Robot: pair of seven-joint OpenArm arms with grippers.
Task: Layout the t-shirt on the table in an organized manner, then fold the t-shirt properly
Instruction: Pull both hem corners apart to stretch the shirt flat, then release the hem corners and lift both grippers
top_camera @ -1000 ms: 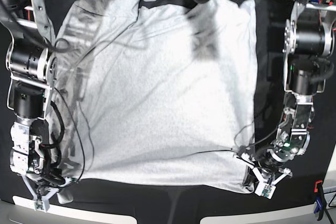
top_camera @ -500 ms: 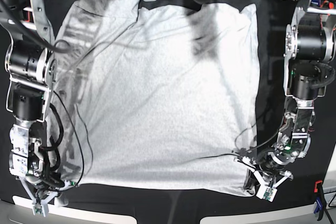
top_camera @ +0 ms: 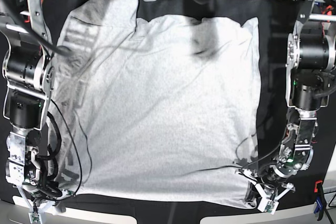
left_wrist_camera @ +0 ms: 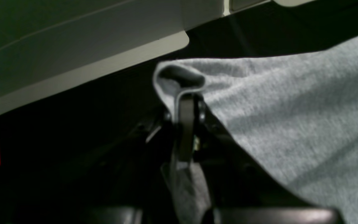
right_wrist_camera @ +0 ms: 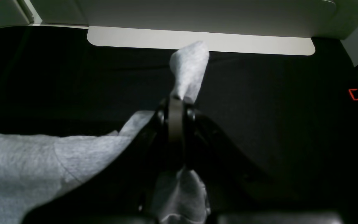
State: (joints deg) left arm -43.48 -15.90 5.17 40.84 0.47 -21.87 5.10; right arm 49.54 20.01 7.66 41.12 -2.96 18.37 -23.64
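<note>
Across the wide flat table point(top_camera: 270, 40) covered in black cloth lies one large light-grey short-sleeved cotton t-shirt point(top_camera: 163, 103), spread nearly flat and filling most of the surface in the base view. Its top edge runs along the far side, one sleeve reaching up toward the far left corner, where faint dark block lettering shows through the fabric. The bottom hem lies close to the near edge of the table, stretched between the two arms. Two grippers are at work, one at each lower corner of the shirt. On the right of the base view, the left gripper point(top_camera: 265, 196) is clenched on the hem corner; the left wrist view shows a fold of grey cloth point(left_wrist_camera: 291, 102) looped over and pinched between the closed jaws of that gripper point(left_wrist_camera: 185, 93). On the left of the base view, the right gripper point(top_camera: 35, 209) sits at the very near edge, likewise clamped on the opposite corner; the right wrist view shows a tuft of the t-shirt point(right_wrist_camera: 189, 67) sticking up past the tips of the closed gripper point(right_wrist_camera: 176, 101), with more fabric trailing away to the left. One red and blue clamp point(top_camera: 318, 199) grips the table edge near the left gripper. Two thin black cables drape over the shirt, one from each arm.
</note>
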